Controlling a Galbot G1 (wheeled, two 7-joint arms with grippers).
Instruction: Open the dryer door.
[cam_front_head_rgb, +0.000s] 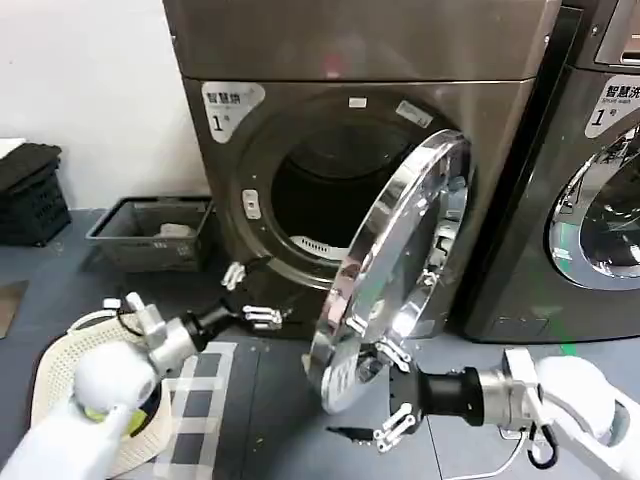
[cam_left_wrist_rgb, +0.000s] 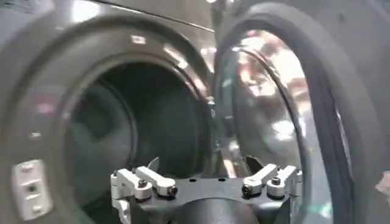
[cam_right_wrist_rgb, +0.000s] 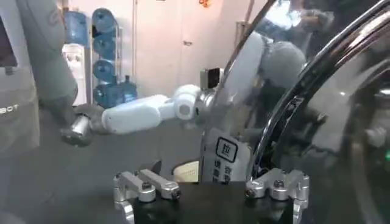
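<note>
The bronze-brown dryer (cam_front_head_rgb: 500, 130) with the white "1" label has its drum opening (cam_front_head_rgb: 320, 190) exposed. The dryer door (cam_front_head_rgb: 400, 260), a chrome ring around dark glass, stands swung out about halfway on its right-hand hinge. My right gripper (cam_front_head_rgb: 392, 392) is open at the door's lower edge, its upper finger close to the chrome rim. In the right wrist view the chrome rim (cam_right_wrist_rgb: 292, 85) and a white sticker (cam_right_wrist_rgb: 222, 159) lie just ahead of the right gripper (cam_right_wrist_rgb: 210, 173). My left gripper (cam_front_head_rgb: 250, 296) is open and empty, low at the opening's left side, facing the drum (cam_left_wrist_rgb: 140, 122) and the door's inner side (cam_left_wrist_rgb: 274, 103).
A neighbouring machine (cam_front_head_rgb: 590, 200) of the same colour stands at the right. A grey basket (cam_front_head_rgb: 150, 232) and a black crate (cam_front_head_rgb: 30, 195) sit on the floor at the left by the wall. A white basket (cam_front_head_rgb: 55, 375) and a checked cloth (cam_front_head_rgb: 200, 400) lie under my left arm.
</note>
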